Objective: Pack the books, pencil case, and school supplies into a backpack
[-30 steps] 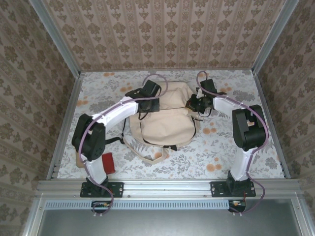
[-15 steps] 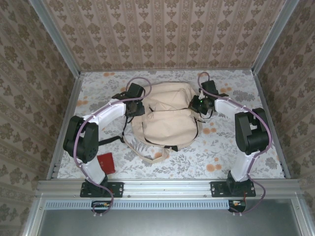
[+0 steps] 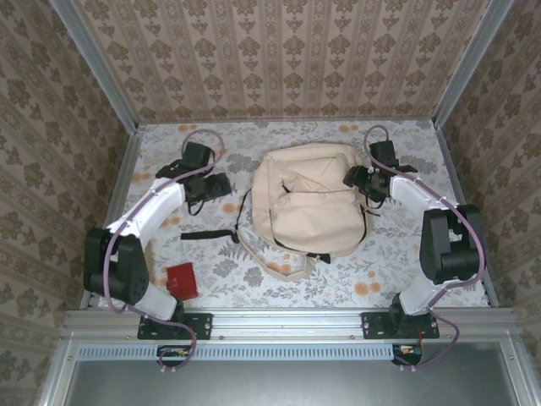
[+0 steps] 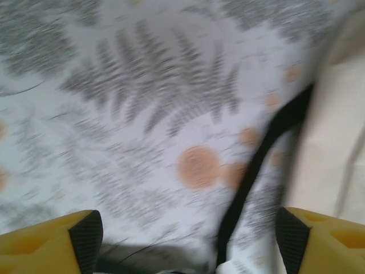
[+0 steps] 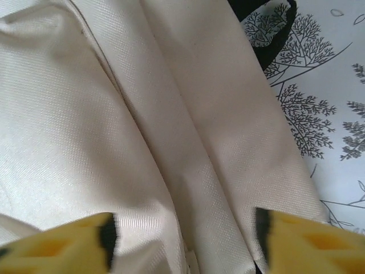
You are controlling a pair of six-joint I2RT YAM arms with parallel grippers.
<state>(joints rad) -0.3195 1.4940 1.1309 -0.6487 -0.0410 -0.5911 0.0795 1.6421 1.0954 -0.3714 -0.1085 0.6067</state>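
The backpack (image 3: 308, 203) lies mid-table (image 3: 406, 271); the left gripper (image 3: 213, 188) beside it and the right gripper (image 3: 350, 178) over its right edge both gape wide, empty. Best next, I judge: the left drops low and flat onto the red square item (image 3: 181, 280) near its base

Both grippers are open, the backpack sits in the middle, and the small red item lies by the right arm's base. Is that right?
Not quite. The top external view shows the red item lying by the left arm's base, not the right. The rest holds: the left gripper and the right gripper are open, and the backpack sits in the middle.
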